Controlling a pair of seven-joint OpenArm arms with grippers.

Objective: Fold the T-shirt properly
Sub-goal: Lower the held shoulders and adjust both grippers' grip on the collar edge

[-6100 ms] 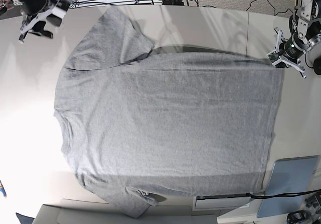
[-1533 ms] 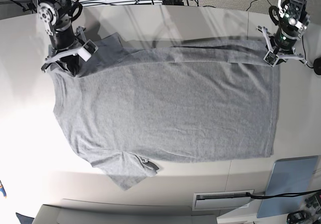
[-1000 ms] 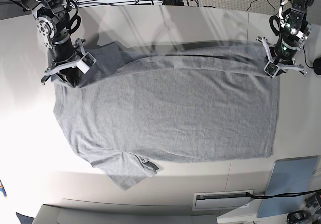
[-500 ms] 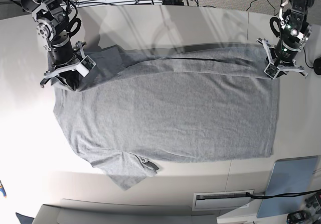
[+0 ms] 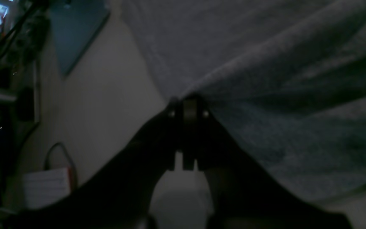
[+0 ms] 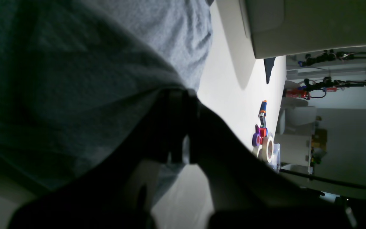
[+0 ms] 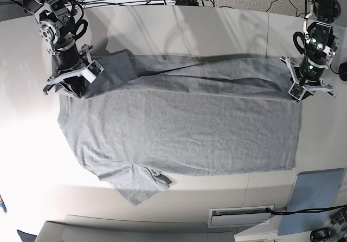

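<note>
T-shirt (image 7: 179, 128) lettering hidden; fingertips (image 5: 189, 114) dim, shadowed.

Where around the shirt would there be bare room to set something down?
Bare table lies between the grey T-shirt and the white box, and beyond the shirt's far edge. It is crowded at the shirt's far corners, under the black grippers.

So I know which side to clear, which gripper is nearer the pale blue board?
Left. The left gripper holds the shirt above the blue board in the base view; the right gripper is across the shirt.
</note>
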